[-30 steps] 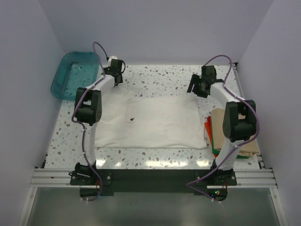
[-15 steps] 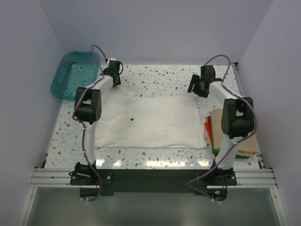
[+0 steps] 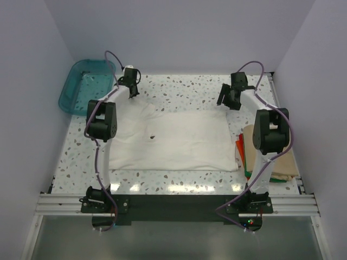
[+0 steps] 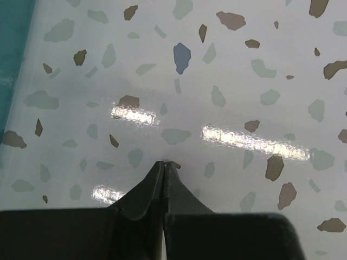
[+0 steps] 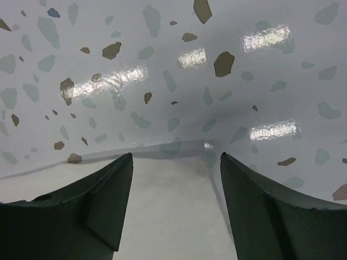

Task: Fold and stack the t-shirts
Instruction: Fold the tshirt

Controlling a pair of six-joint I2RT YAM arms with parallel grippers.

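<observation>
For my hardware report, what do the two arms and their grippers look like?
Both the left arm and the right arm have white links joined by bulky black joint housings. A thin purple cable loops along each. The left gripper and right gripper have dark, wedge-shaped fingers tapering to points. No markings are visible.

Shirt centre; stack right; tub left.
</observation>
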